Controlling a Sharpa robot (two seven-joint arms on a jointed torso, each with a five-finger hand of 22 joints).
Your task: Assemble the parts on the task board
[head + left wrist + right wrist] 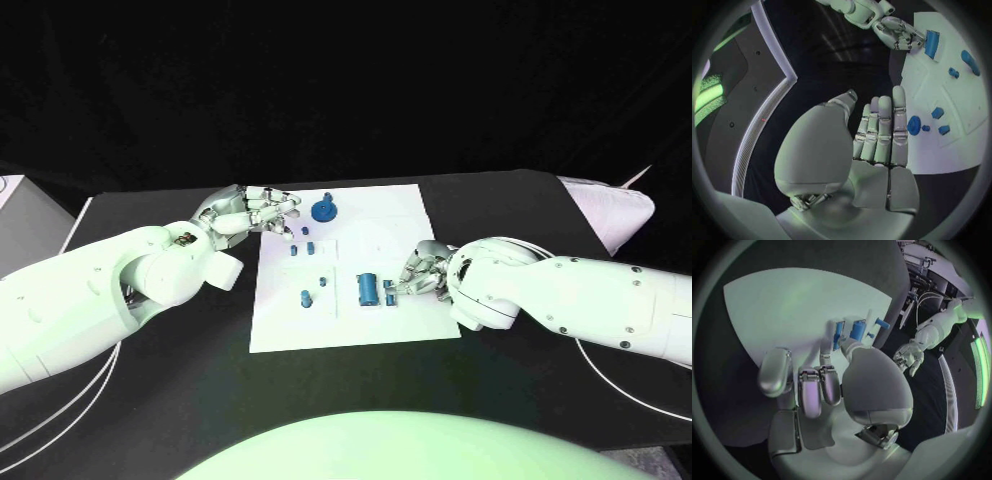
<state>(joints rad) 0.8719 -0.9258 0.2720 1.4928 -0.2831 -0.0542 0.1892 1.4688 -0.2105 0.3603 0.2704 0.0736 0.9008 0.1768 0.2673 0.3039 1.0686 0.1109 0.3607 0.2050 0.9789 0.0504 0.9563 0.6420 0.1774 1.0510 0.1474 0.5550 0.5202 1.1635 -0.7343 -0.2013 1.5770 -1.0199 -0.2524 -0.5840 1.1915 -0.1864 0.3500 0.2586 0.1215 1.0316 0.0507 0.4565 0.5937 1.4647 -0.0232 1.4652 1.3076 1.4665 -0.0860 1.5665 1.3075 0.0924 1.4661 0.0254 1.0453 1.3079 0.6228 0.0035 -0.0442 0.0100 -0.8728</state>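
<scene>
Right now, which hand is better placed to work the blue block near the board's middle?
Right. The right hand sits at the blue block, fingers beside it. The left hand hovers off the task board's far-left edge, holding nothing.

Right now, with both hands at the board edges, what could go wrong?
1. The right robot hand has its fingertips at the blue block and a small blue piece; a slightly off push could knock them askew rather than seat them.
2. The left robot hand hangs open over the task board corner, close to the blue gear; a sweep inward might brush it or the small blue pegs.
3. The board looks unclamped; contact could shift it.
</scene>
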